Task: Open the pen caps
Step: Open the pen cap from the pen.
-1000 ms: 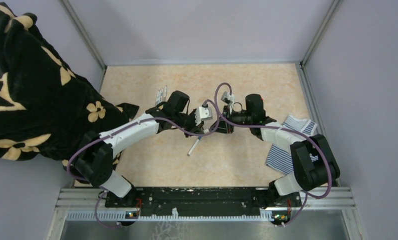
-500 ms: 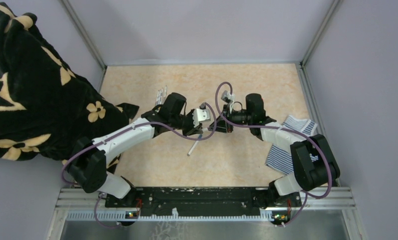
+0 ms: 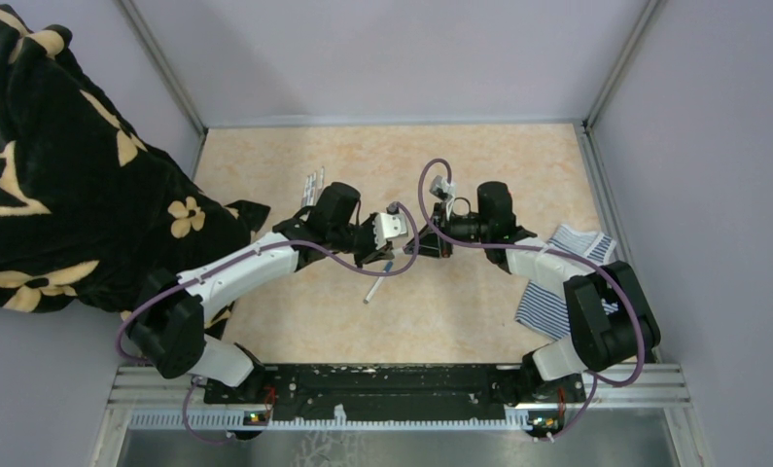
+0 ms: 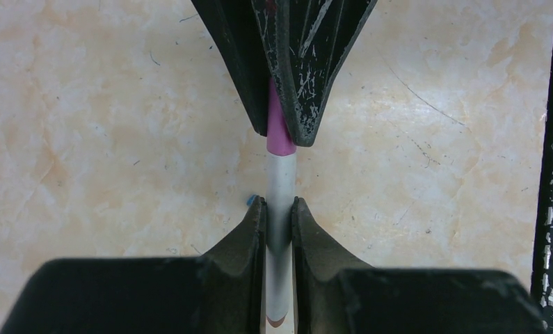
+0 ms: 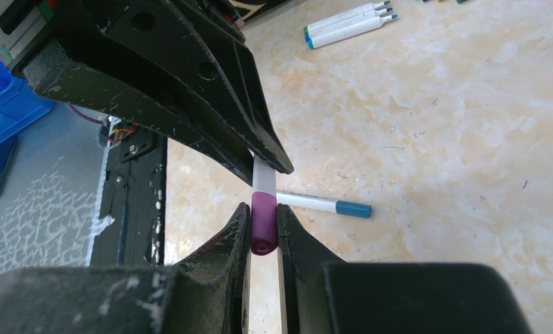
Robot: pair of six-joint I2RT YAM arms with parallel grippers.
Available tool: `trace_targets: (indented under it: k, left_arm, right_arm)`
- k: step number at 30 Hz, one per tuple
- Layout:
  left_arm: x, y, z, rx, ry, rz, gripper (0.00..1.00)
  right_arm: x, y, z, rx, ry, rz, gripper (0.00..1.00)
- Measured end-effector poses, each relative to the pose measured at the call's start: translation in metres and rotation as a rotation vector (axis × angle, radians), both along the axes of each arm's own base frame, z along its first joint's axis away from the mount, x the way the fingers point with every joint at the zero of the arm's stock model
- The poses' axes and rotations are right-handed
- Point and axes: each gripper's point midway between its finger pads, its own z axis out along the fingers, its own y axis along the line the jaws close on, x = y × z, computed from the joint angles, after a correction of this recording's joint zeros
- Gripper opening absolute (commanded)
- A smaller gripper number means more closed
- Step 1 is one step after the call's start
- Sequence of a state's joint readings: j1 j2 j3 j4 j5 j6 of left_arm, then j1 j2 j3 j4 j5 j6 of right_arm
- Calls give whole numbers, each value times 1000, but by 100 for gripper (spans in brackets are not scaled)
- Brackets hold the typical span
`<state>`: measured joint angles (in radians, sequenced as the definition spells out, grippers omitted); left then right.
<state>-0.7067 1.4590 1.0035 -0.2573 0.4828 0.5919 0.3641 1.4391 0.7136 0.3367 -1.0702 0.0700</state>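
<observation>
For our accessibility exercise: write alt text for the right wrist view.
The right fingers pinch a purple cap while the left fingers grip its white pen. A blue-capped pen lies on the table behind.

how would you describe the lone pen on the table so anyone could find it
Look at the middle of the table, where the left tool and right tool grip a pink-capped pen between them. Just nearer the arm bases lies a white pen with a blue cap. It alone lies by itself; the other loose pens are bunched far left.
</observation>
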Motion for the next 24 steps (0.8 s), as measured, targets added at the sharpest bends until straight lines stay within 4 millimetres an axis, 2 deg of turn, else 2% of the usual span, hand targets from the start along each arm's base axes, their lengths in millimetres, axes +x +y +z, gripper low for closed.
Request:
trace_targets:
  k: [12,24]
  left_arm:
    - [-10,-3,-5,-5,40,-51,0]
    - [-11,-7,-7,-8,63,-70,0]
  right_arm:
    - [-7,-2,-1,-7,-2,25,0]
    - [-8,-6,-3,-24,-17,21,0]
